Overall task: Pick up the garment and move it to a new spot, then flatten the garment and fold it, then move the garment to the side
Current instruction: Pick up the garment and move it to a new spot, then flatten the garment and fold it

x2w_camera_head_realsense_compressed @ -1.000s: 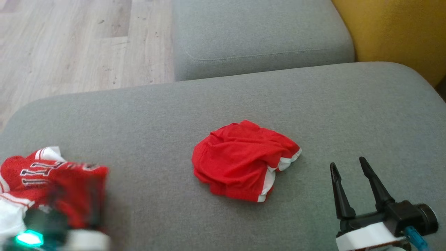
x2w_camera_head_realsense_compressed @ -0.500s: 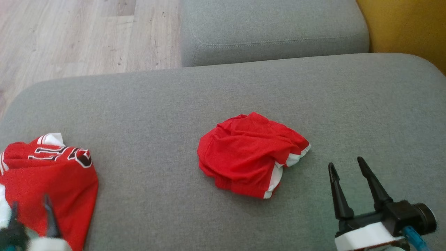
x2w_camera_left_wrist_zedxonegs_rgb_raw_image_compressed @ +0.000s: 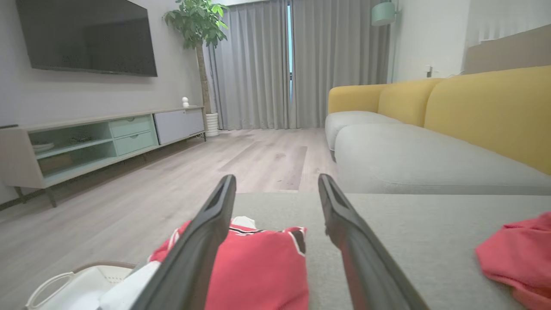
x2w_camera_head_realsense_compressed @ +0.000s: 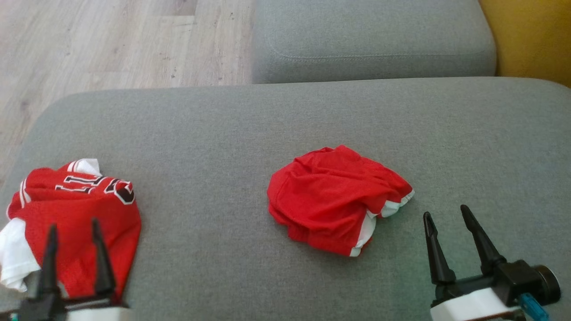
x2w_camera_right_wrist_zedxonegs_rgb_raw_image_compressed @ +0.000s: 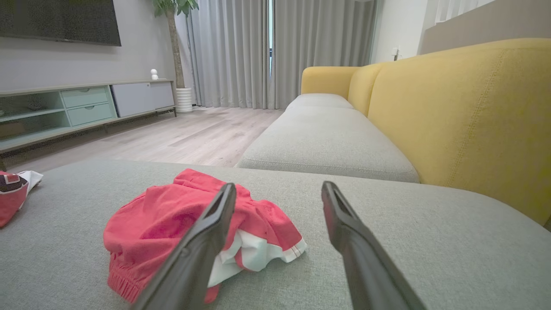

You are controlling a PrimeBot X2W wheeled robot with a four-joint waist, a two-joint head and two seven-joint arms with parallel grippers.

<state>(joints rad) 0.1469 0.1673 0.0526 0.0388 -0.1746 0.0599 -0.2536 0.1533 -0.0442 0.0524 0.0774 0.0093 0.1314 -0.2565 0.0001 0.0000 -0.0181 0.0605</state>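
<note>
The large red mesh jersey with white sleeves, thin striped trim and white-outlined black lettering point(x2w_camera_head_realsense_compressed: 76, 209) lies crumpled at the left edge of the broad grey fabric sofa cushion point(x2w_camera_head_realsense_compressed: 223, 129), close to the front left corner. One white sleeve is bunched right against that edge. The left claw point(x2w_camera_head_realsense_compressed: 73, 224) is over the near part of the jersey with its two dark fingers spread apart and nothing between them. Whether the tips touch the cloth is not clear. The right claw point(x2w_camera_head_realsense_compressed: 446, 211) is also spread and empty, over bare cushion near the front right, just beside the smaller plain red cloth with white edging point(x2w_camera_head_realsense_compressed: 334, 200), which sits heaped at the cushion's middle and is not the piece to move. The jersey looks light, limp and probably slick. It should drape and stretch rather than keep any shape, and a single thin layer could slide out of a pinch. The best places to hold it are likely the thicker ones: the raised fold below the lettering or the striped hem band. Taking several layers at once there should grip better than the loose white sleeve, which would only trail and drag the rest behind it.
</note>
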